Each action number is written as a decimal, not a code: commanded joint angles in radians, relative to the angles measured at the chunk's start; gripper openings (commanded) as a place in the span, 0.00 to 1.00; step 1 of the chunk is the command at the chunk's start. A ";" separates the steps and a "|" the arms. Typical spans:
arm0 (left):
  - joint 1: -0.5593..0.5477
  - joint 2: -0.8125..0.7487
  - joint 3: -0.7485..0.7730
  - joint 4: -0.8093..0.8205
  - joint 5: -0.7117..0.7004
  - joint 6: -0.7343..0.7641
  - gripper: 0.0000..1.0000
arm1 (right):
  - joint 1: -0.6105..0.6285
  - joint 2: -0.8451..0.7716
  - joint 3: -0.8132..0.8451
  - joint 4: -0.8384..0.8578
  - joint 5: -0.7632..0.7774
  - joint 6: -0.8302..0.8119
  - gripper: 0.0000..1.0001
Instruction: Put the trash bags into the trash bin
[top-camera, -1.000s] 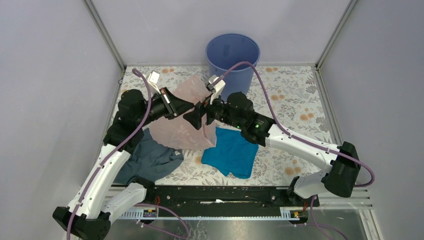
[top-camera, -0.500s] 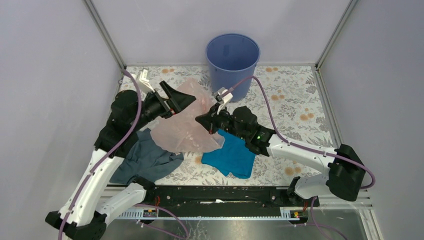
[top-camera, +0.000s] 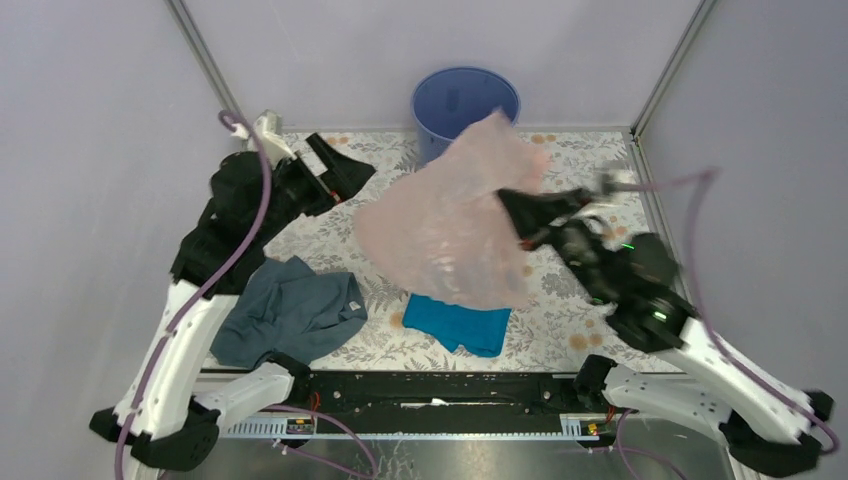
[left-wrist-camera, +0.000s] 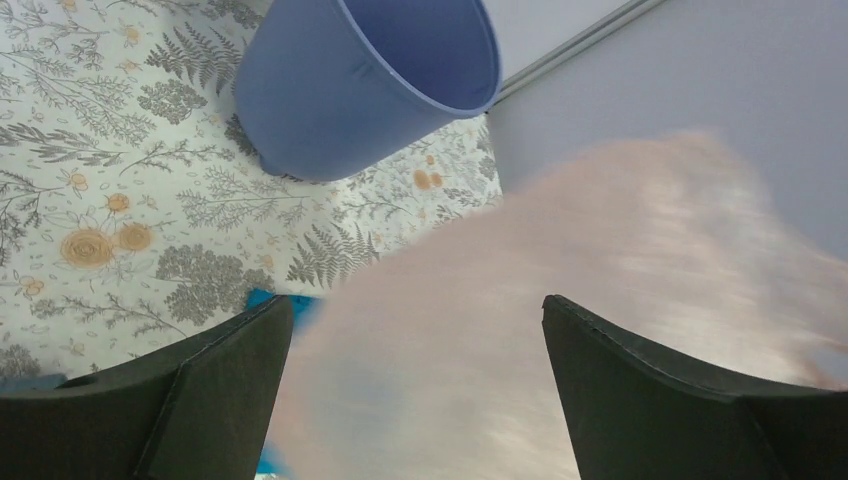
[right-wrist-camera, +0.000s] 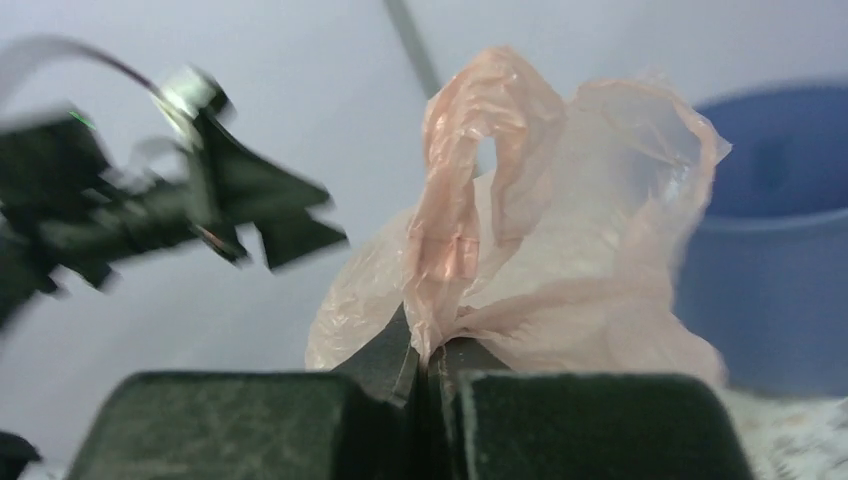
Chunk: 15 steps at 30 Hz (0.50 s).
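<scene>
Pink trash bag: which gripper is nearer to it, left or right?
Right. The right gripper is shut on the pink trash bag, holding it in the air. The left gripper stands open and apart from the bag, at its left in the top view.

At the table's (top-camera: 590, 200) far edge, centre: bin (top-camera: 466, 105). In front of it the bag (top-camera: 450, 235) hangs from the right gripper (top-camera: 517, 215), over the middle cloth (top-camera: 458, 325). Left of the bag, apart from it: left gripper (top-camera: 348, 167). Near left: left cloth (top-camera: 290, 315), rumpled on the table.
</scene>
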 joint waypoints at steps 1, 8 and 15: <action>0.001 0.130 -0.002 0.153 -0.008 0.040 0.99 | -0.004 -0.171 0.085 -0.155 0.262 -0.163 0.00; 0.000 0.532 0.097 0.528 0.043 0.019 0.97 | -0.004 -0.325 0.085 -0.255 0.465 -0.314 0.00; -0.004 0.878 0.349 0.656 -0.050 0.018 0.91 | -0.004 -0.378 0.063 -0.202 0.506 -0.411 0.00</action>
